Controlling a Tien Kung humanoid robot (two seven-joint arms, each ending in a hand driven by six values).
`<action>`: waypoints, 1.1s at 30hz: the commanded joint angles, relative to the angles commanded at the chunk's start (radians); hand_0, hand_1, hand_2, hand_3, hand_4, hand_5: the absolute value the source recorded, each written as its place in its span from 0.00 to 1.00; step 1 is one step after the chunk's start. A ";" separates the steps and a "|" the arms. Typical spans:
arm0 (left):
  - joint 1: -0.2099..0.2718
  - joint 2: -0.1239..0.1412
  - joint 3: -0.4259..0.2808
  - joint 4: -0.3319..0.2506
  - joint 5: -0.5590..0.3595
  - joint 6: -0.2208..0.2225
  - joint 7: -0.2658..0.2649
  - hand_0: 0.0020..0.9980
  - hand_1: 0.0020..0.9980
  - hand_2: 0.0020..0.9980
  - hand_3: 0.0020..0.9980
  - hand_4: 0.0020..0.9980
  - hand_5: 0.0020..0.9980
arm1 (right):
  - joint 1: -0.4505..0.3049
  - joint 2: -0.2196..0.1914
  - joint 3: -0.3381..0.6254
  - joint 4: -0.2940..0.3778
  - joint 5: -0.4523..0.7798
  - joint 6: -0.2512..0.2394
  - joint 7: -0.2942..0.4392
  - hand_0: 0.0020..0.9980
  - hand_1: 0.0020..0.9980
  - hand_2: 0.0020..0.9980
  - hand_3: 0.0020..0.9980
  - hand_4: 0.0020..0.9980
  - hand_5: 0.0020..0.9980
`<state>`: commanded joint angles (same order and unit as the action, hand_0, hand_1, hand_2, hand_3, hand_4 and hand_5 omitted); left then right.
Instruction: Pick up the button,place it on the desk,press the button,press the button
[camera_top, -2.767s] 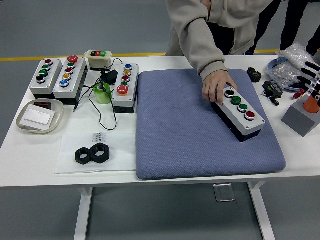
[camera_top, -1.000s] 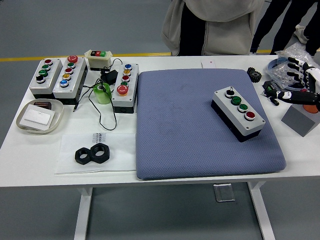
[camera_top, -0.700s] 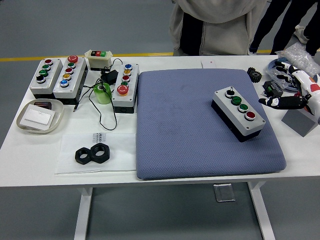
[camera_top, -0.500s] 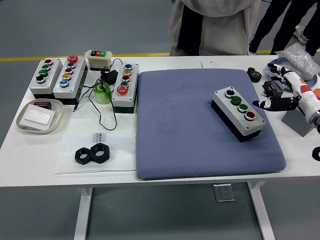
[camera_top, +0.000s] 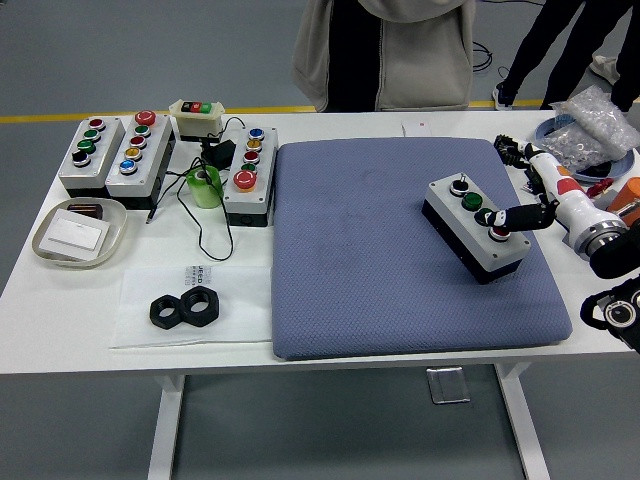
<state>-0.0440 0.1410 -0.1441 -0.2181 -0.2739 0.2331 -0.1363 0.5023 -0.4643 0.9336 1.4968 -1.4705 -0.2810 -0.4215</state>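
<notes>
Grey button box lies on the blue pad, directly under the right hand. One of its fingers is extended onto the box top between the green and red caps, the rest loosely spread and holding nothing (contact looks likely, not certain). Best press straight down, centred on one cap, so the box does not slide on the pad.

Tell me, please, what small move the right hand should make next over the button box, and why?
Probably press straight down. The right hand has a fingertip extended over the button box on the blue mat, between its lower green and red buttons; whether it touches yet is unclear.
</notes>
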 joint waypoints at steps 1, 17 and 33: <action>0.000 0.000 0.001 0.000 -0.001 0.000 0.000 0.70 0.83 0.89 0.83 0.64 1.00 | 0.002 0.006 -0.001 -0.004 -0.006 -0.003 -0.006 0.98 0.85 0.90 0.95 0.97 0.09; -0.009 0.003 0.013 0.001 -0.023 -0.001 -0.007 0.70 0.83 0.89 0.83 0.64 1.00 | 0.024 0.098 -0.006 -0.076 -0.160 0.003 -0.072 0.97 0.81 0.86 0.93 0.96 0.10; -0.013 0.003 0.019 0.001 -0.034 -0.001 -0.009 0.70 0.83 0.89 0.83 0.64 1.00 | 0.030 0.134 -0.020 -0.101 -0.170 0.030 -0.090 0.98 0.84 0.91 0.94 0.96 0.11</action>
<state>-0.0567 0.1436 -0.1251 -0.2168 -0.3082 0.2323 -0.1451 0.5319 -0.3306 0.9132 1.3959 -1.6410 -0.2513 -0.5116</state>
